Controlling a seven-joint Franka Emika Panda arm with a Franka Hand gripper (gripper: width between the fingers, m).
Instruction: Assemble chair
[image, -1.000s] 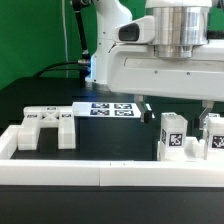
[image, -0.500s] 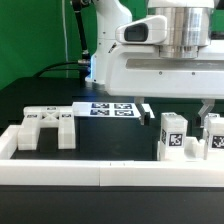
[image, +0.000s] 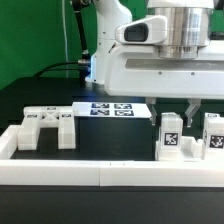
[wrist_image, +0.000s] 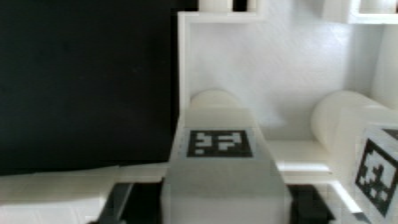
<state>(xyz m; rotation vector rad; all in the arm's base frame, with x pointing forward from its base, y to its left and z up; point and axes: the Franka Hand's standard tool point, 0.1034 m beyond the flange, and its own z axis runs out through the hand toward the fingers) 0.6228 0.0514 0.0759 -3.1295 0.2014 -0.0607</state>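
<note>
Exterior view: low, close behind the rail (image: 100, 172) at one edge of the table (image: 110, 140), facing level across toward the arm (image: 170, 40). Wrist view: steeply down, very near, on the tagged block (wrist_image: 222, 150) (image: 171, 137) both share.

Since the earlier pictures the gripper (image: 172, 113) has narrowed its opening about the upright tagged block (image: 171, 137). One second ago and half a second ago the fingers (image: 190, 110) stood wide apart. One was well off the block toward the exterior view's left, the other well off toward the exterior view's right. Both fingers have now moved inward and stand just beside the block's upper part, one on each side, with the block top between them. Contact between the fingers and the block faces cannot be confirmed in either view.
</note>
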